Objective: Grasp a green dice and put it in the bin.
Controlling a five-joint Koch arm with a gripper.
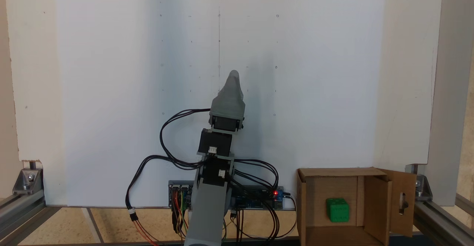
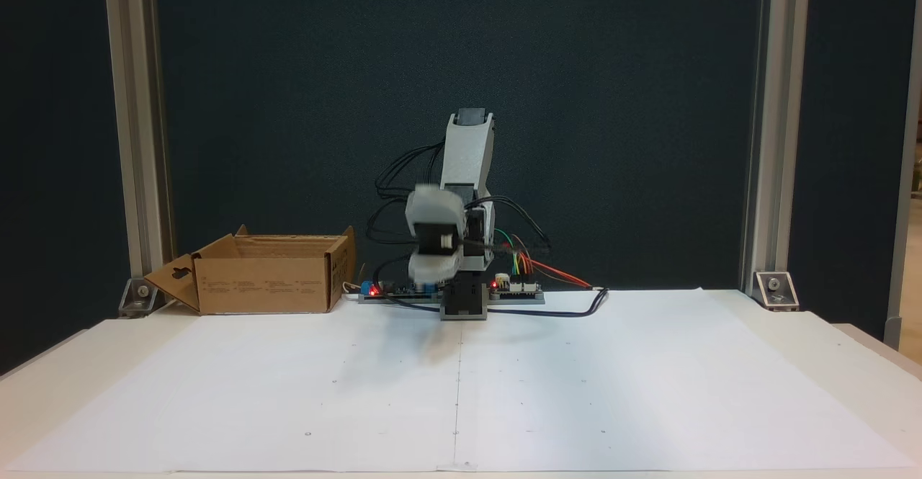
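The green dice [image 1: 337, 209] lies inside the bin [image 1: 377, 205], a brown cardboard box at the lower right of a fixed view. In another fixed view the bin [image 2: 263, 292] stands at the left rear of the table and its walls hide the dice. A flap with a slot-shaped hole [image 1: 403, 201] hangs open at the box's side. My gripper [image 1: 234, 76] is over the middle of the white sheet, well apart from the bin, and holds nothing that I can see. Only one grey tip shows there. From the front the gripper [image 2: 432, 271] is blurred by motion.
White paper [image 2: 461, 392] covers the table. Controller boards with red lights [image 2: 515, 288] and loose cables [image 1: 148, 164] sit around the arm's base. Aluminium frame posts [image 2: 763, 126] and corner brackets [image 1: 27, 179] stand at the table's edges.
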